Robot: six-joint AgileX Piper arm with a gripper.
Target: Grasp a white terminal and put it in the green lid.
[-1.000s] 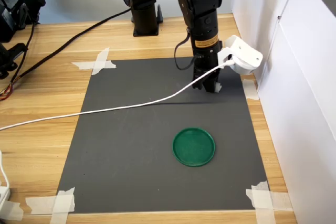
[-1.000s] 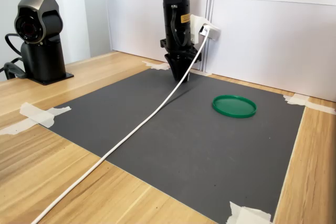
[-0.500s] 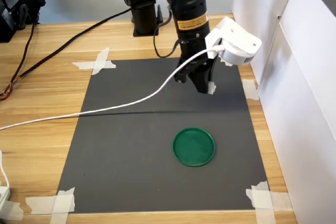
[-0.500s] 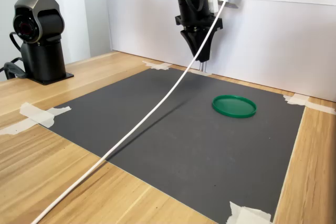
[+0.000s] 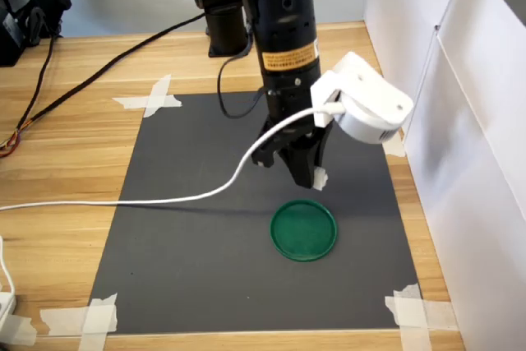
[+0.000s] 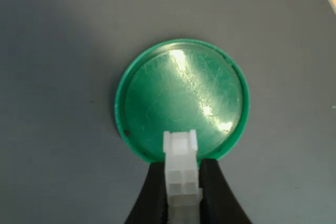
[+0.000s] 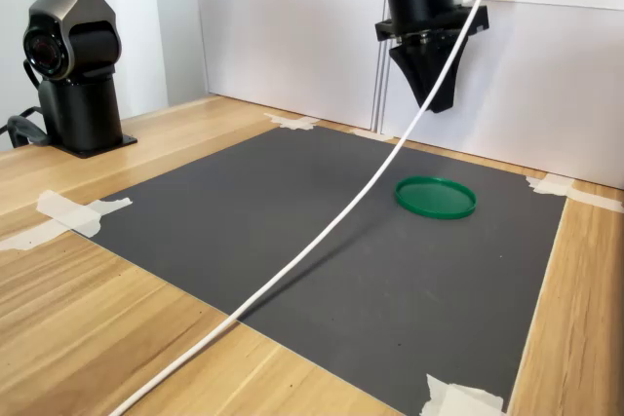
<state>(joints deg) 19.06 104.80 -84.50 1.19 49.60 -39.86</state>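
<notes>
My gripper (image 5: 306,179) (image 6: 182,192) (image 7: 438,104) hangs in the air above the dark mat, shut on a small white terminal (image 6: 181,167) (image 5: 318,177) that sticks out between the black fingertips. The green lid (image 5: 304,229) (image 6: 182,98) (image 7: 436,196) lies flat on the mat, empty, directly below and slightly ahead of the gripper in the wrist view. In the first exterior view the fingertips hover just above the lid's far edge. In the second exterior view the gripper is well above the lid and the terminal cannot be made out.
A white cable (image 5: 205,196) (image 7: 322,241) trails from the wrist camera housing (image 5: 370,108) across the dark mat (image 5: 205,244). A white wall (image 5: 468,162) stands along the first exterior view's right. A second black arm base (image 7: 73,56) stands off the mat. Tape patches (image 5: 152,98) hold the mat's corners.
The gripper has lifted from the mat's far side with the terminal and travelled toward the lid, now hovering over its edge. The cable swung along with it.
</notes>
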